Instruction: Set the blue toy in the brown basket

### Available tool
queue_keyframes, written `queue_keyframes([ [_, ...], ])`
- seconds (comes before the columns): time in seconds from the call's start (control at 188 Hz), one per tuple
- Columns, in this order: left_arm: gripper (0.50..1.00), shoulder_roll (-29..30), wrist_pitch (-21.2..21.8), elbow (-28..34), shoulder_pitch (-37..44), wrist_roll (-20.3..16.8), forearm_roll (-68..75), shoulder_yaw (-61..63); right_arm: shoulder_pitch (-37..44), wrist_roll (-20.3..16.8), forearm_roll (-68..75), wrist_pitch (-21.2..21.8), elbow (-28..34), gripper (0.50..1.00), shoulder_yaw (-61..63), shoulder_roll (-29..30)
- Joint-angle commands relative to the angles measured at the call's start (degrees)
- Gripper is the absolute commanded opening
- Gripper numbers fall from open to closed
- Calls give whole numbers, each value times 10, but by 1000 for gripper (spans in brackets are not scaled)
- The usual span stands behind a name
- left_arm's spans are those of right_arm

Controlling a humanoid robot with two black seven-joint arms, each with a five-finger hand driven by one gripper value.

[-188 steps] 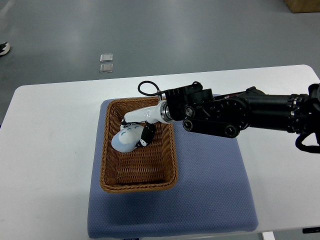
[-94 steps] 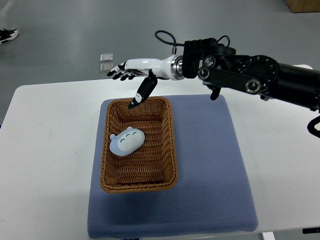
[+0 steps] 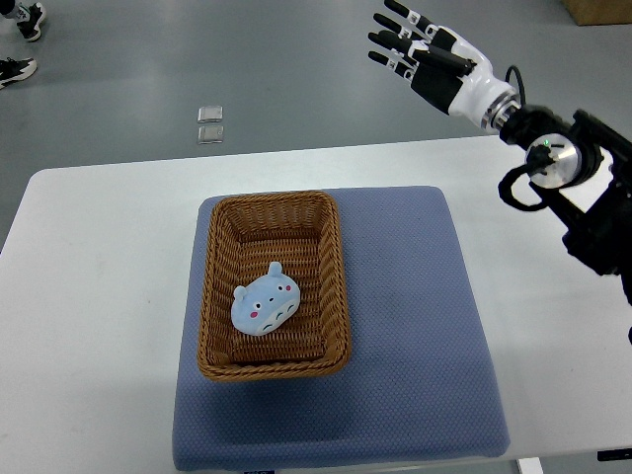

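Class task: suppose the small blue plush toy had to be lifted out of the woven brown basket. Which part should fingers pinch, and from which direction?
Pinch the small blue plush toy across its rounded body, coming straight down; the woven brown basket's walls likely block side approaches.

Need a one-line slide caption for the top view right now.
Light-blue plush toy lies in brown wicker basket; right hand open, raised beyond the table.

The right arm (image 3: 592,197) runs off the right edge; shoes (image 3: 20,39) at top left are cut off, perhaps a person's.
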Motion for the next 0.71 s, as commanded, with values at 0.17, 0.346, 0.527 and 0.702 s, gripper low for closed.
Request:
queue_keyframes([
  [0.17,1000,0,-4,-6,-2,0,3,0,-104,19,7,87,-79,913,47,68],
  [0.346,1000,0,-4,-6,-3,0,3,1,-106,25,7,103,-99,913,45,72],
  [0.527,1000,0,-4,-6,-4,0,3,2,-104,25,1,102,-106,913,38,72],
  [0.702,1000,0,-4,-6,-4,0,3,1,-103,25,1,101,-106,913,38,72],
])
